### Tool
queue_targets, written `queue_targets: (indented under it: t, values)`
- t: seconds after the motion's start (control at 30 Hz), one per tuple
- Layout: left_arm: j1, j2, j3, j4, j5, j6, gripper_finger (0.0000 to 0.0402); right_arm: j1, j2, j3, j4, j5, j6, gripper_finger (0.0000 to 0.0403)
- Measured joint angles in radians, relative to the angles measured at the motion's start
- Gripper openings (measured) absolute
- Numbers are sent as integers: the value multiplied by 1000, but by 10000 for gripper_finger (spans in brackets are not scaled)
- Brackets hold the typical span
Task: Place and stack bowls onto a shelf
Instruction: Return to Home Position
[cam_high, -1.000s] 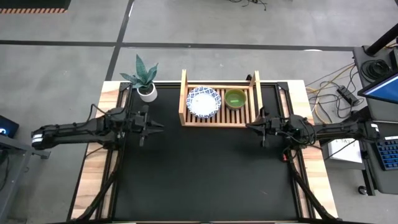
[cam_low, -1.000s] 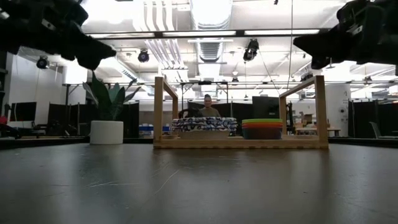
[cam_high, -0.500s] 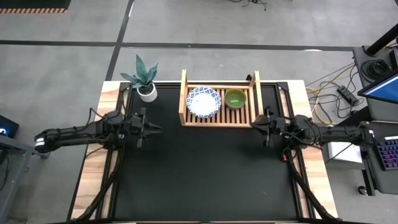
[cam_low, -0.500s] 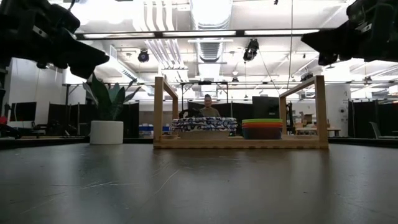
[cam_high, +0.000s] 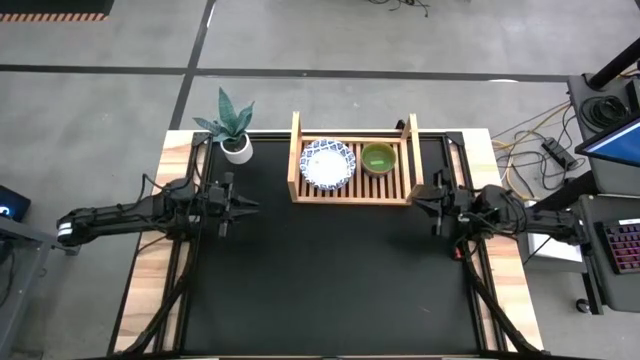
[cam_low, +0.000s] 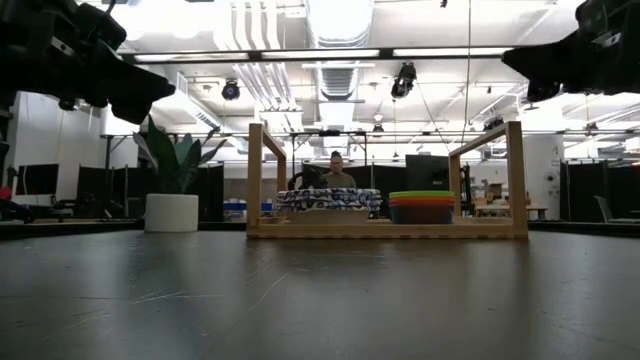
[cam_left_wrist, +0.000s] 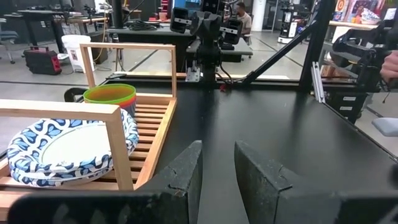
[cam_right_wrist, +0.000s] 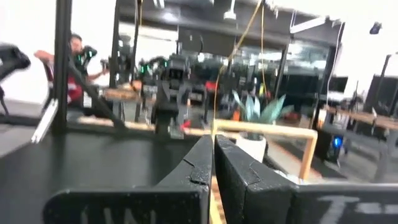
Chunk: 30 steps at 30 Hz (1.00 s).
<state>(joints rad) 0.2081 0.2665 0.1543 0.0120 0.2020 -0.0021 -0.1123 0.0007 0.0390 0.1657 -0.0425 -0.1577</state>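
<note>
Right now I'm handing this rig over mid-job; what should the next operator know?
Left gripper: open, empty, over the mat's left side.
Right gripper: shut, empty, off the shelf's front right corner.
On the shelf: patterned bowls stacked, colored bowls stacked beside them, green on top.
Stacking looks done; only parking both arms seems left.

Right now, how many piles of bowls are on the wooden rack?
2. The blue patterned pile sits in the wooden rack, nearer the left arm; the small coloured pile, green on top, sits beside it. Lower bowls are mostly hidden.
</note>
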Motion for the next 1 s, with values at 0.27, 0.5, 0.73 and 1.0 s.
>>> queue_targets:
  t: [0.27, 0.5, 0.73, 1.0]
  values:
    - [1, 4, -1, -1, -1, -11, 76, -7, 10, -8, -75, 13, -21, 9]
    - [1, 7, -14, 1, -32, -19, 76, -11, 8, -27, -105, 27, -40, 9]
    - [1, 16, -17, -14, -393, -44, 76, -11, 15, -27, -121, 222, -50, 9]
    - [1, 37, -18, -19, -465, -42, 76, -11, 20, -27, -119, 252, -62, 9]
